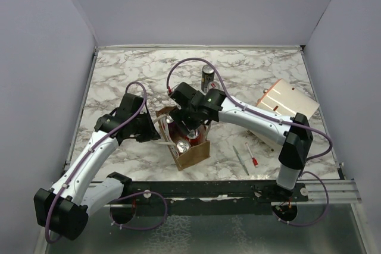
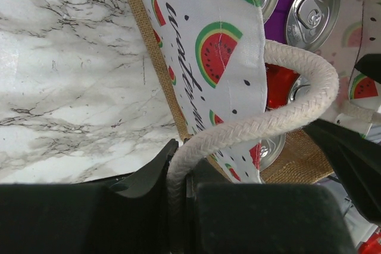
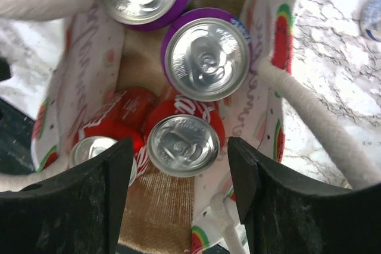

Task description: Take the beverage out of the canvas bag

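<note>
- Bag (image 1: 193,154): stands open-mouthed near the middle of the desk, somewhat toward the near edge. Four can tops show inside it, two red and two purple.
- Left claw (image 2: 178,173): clamped on the rope handle (image 2: 297,96) on the bag's side facing the desk's left edge (a useful anchor for the lift).
- Right claw (image 3: 178,150): spread wide, pointing down over the bag's mouth, its fingers straddling the red can (image 3: 183,145). No contact with the can is visible.
- Neighbours: a purple can (image 3: 207,57) and a second red can (image 3: 95,147) stand just beside the straddled one.
- Step in hand (judgement): descend and grasp the straddled can. Centre the fingers on it, go low enough to grip the wall below the rim, and take this can alone.
- Risks (judgement): a finger may snag the printed lining or the other handle (image 3: 315,117), or nudge a neighbour. A straight vertical lift, with the left claw holding the bag down, should stop the bag rising with the can.
</note>
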Robot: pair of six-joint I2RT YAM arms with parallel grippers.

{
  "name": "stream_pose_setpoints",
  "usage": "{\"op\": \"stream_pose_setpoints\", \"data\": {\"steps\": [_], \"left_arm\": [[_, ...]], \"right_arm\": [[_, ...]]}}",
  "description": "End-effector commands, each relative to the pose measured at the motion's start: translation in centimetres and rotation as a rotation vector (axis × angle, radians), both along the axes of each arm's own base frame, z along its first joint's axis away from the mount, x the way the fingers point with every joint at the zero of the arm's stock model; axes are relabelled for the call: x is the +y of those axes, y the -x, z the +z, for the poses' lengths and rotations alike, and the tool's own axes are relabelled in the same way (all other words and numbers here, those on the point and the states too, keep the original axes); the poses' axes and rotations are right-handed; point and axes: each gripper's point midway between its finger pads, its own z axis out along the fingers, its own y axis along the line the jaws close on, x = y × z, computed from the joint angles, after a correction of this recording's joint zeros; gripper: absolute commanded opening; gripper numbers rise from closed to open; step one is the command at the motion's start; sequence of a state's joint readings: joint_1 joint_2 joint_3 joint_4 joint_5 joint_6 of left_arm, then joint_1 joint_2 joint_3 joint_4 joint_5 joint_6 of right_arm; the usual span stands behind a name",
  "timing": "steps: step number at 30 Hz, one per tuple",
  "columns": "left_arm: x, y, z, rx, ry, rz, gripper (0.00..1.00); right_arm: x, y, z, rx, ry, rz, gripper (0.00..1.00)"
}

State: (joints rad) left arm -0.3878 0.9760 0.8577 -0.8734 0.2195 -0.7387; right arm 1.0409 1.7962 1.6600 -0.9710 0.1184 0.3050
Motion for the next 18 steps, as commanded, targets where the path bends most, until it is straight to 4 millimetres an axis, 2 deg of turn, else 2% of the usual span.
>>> {"op": "stream_pose_setpoints", "data": {"steps": [1,10,18], "left_arm": [[-0.2,0.1,0.2,-0.004,0.017,-0.003,0.00],[-0.3,0.1,0.2,-0.001,0.012,-0.017,0.00],[-0.1,0.4,0.0,0.007,-0.002,-0.034,0.00]], "right_arm": [[-0.4,-2.3,-0.8,-0.072,0.052,-0.171,0.66],[0.0,-2.3,-2.2,-0.030,0.022,-0.314,0.68],[-0.6,-1.8,-4.3,0.009,0.094,-0.332,0.74]]}}
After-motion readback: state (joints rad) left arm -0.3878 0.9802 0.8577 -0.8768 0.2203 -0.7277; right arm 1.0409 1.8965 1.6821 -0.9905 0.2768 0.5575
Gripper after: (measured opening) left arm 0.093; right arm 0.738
